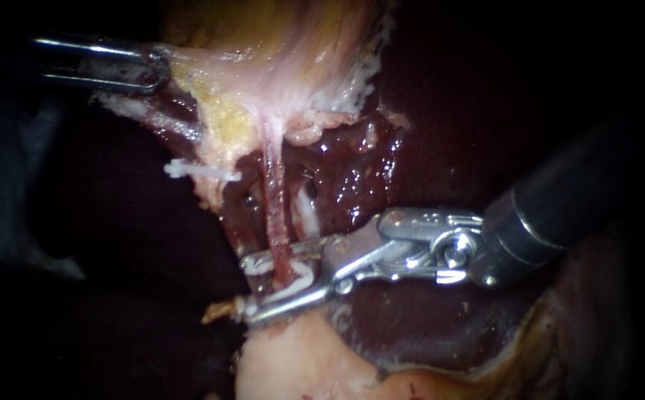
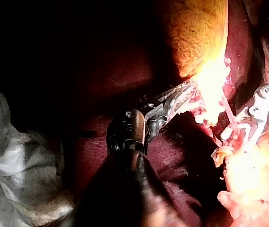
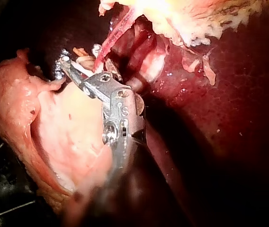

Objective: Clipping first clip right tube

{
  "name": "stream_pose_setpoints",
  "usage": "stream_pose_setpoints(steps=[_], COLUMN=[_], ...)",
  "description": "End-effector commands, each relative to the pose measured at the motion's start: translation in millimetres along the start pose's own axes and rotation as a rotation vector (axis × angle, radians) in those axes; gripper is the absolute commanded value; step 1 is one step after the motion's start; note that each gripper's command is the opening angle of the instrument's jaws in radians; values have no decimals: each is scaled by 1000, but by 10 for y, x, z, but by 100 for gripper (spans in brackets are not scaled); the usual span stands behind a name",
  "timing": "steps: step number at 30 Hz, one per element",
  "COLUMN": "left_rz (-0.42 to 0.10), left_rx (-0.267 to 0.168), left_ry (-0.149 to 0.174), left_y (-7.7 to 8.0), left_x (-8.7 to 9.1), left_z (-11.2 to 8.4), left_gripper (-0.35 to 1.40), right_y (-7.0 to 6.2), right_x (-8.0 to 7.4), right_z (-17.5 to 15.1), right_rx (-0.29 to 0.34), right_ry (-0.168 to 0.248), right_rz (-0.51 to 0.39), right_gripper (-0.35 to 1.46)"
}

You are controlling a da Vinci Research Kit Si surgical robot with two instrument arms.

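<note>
Right instrument (image 1: 248,289), jaws apart, straddles tube (image 1: 274,200) over glistening liver (image 1: 359,178).

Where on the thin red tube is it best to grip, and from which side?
Grip the tube on its bare lower stretch, below the gallbladder, coming crosswise from the right. It runs taut and upright there, and the right tool's open jaws straddle it.

Your right tool (image 1: 246,289): tube (image 1: 274,200) passes between its jaws, liver (image 1: 440,141) behind, a tissue mound (image 1: 292,363) just below. Your left tool (image 1: 159,68) sits well beyond, past the tube, jaws clamped on the gallbladder (image 1: 263,52) edge.
</note>
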Motion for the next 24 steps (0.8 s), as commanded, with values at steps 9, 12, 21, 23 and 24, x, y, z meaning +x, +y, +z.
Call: stream_pose_setpoints(steps=[9,12,21,23,24], left_rz=[0,0,0,-1,-1], left_rx=[1,1,2,2,2], left_ry=[0,0,1,1,1], left_y=[0,0,0,0,0], left_x=[0,0,0,0,0], left_z=[-1,-1,-1,-1,-1], left_gripper=[-35,-35,-35,-35,-35], right_y=[-24,-27,-28,-28,-28], right_x=[6,7,7,7,7], right_z=[5,8,9,9,9], right_rx=[62,74,75,75,75], right_ry=[-16,-18,-18,-18,-19], right_rz=[20,16,10,10,22], right_gripper=[44,44,42,41,39])
